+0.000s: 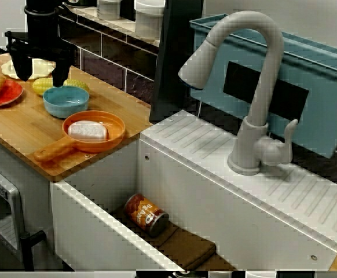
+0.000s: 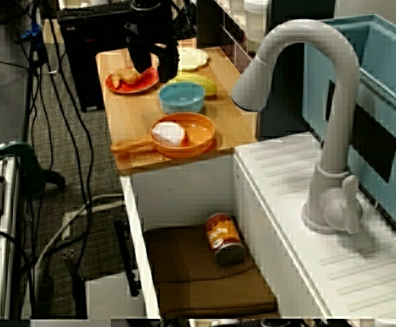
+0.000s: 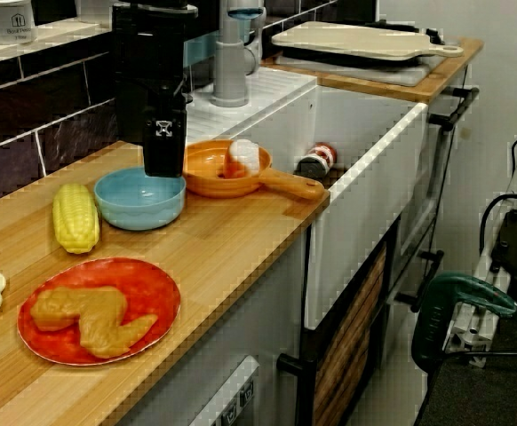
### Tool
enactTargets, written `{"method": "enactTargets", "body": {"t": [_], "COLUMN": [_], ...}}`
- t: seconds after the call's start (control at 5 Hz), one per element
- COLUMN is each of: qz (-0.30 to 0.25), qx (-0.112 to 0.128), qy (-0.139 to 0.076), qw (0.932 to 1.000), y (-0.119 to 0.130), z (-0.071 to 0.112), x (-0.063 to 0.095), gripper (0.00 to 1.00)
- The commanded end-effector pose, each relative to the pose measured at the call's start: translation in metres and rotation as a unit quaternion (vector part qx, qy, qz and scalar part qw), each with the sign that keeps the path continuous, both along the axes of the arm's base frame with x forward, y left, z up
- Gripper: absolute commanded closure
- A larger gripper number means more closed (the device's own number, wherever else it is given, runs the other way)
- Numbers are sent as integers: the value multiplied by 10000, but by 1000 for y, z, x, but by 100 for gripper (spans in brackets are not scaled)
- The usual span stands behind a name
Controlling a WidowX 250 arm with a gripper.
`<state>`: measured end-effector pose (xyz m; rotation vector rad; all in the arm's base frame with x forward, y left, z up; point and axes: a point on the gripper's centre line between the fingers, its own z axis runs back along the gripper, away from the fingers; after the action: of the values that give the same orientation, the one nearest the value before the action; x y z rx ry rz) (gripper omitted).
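Claw (image 1: 41,74), black, its fingers spread wide and holding nothing, hangs just above the blue bowl (image 1: 66,99), which sits mid-way along the wooden counter (image 1: 24,130), yellow corn (image 3: 75,216) just beside it toward the back edge, orange pan (image 3: 207,169) nearer the sink-side edge.

1 blue bowl (image 1: 66,99); 1 orange pan (image 1: 115,136) w/ 1 white block (image 1: 88,130) in it; 1 corn cob (image 3: 75,216); 2 plates, i.e. 1 red plate (image 3: 152,288) w/ 1 chicken piece (image 3: 90,315) & 1 cream plate (image 2: 192,58); 1 sink (image 1: 81,231) w/ 1 can (image 1: 147,215) & 1 brown cloth (image 2: 198,283) inside; 1 faucet (image 1: 255,87); 1 cutting board (image 3: 356,40).
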<state>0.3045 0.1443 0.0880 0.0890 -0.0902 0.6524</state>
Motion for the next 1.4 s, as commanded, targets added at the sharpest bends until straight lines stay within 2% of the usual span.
{"method": "enactTargets", "body": {"t": [0.0, 0.2, 0.4, 0.6, 0.8, 1.2], "qz": [488, 669, 754, 766, 951, 908], "qx": [-239, -437, -511, -506, -601, -557], "qy": [-253, -363, -429, -445, -512, -499], "qw": [9982, 9961, 9949, 9948, 9923, 9931], "y": [12, 12, 10, 8, 6, 4], "z": [15, 12, 8, 5, 0, -5], "x": [-4, -5, -5, -5, -6, -3], "gripper": [0, 0, 0, 0, 0, 0]}}
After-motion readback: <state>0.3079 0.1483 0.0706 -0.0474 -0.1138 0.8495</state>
